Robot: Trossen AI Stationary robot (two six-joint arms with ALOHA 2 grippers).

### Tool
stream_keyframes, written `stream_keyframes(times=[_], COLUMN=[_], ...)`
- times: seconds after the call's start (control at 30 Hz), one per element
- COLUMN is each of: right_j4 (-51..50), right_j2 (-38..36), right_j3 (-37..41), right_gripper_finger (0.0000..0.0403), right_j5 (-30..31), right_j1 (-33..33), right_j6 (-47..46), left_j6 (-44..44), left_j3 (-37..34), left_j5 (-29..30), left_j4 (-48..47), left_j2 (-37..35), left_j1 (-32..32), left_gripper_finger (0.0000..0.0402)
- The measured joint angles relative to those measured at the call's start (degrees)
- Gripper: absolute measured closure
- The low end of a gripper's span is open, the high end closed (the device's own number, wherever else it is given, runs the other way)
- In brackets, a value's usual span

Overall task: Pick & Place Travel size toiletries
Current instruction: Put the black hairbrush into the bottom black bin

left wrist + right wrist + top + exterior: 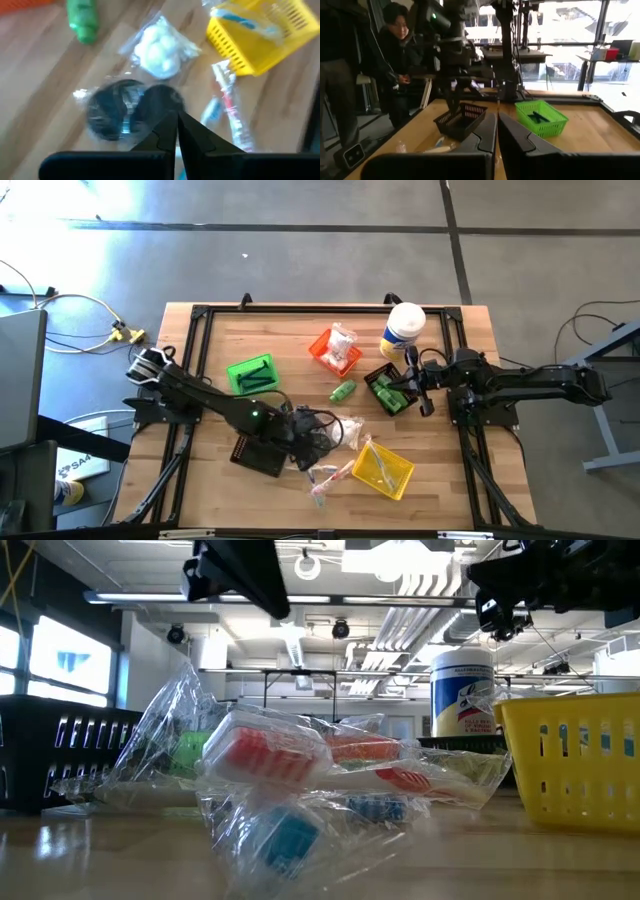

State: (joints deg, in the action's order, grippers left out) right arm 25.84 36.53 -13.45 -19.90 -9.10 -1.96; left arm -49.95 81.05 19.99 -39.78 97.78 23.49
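Observation:
Toiletries lie loose on the wooden table: a green mini bottle (pixel 343 391) (pixel 82 20), a clear packet of white balls (pixel 160 47), a clear packet with two dark discs (pixel 127 107), and clear-wrapped thin sticks (pixel 330 475) (pixel 231 105) (pixel 290 765). My left gripper (pixel 308 442) (pixel 176 120) is shut and tilted down, hanging over the dark-disc packet with nothing between its fingers. At the table's right side my right gripper (pixel 415 383) (pixel 496 122) is shut, level and empty, above a black bin (pixel 390 392) holding green items.
Also on the table are a green bin (pixel 252 375) (pixel 541 117) with dark pieces, an orange bin (pixel 335 350) with white packets, a yellow bin (pixel 385 468) (pixel 260 35), another black bin (pixel 262 452) (pixel 461 120) and a white canister (pixel 403 330). A person (pixel 395 60) stands beyond the table's left edge.

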Motion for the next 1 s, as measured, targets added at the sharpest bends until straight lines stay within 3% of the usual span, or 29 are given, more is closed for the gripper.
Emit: stream_keyframes(times=[0.1,0.27,0.5,1.0], right_j4=[-0.6,-2.3,-3.0,-3.0], right_j2=[0.0,0.0,0.0,0.0], right_j3=[0.0,0.0,0.0,0.0], right_gripper_finger=[0.0394,0.0394,0.0394,0.0394], right_j5=[0.0,-0.1,-0.3,-1.7], right_j1=[0.0,0.0,0.1,0.1], right_j6=[0.0,0.0,0.0,0.2], left_j6=[-3.6,-5.7,-4.5,-6.1], left_j3=[1.9,2.2,2.3,2.3], left_j5=[-2.1,-12.0,-16.8,-17.6], left_j4=[-6.3,-6.0,-4.8,-5.3], left_j2=[0.8,1.6,1.9,1.9], left_j1=[0.0,-1.4,-2.9,-3.7], left_gripper_finger=[0.0388,0.0388,0.0366,0.0128])
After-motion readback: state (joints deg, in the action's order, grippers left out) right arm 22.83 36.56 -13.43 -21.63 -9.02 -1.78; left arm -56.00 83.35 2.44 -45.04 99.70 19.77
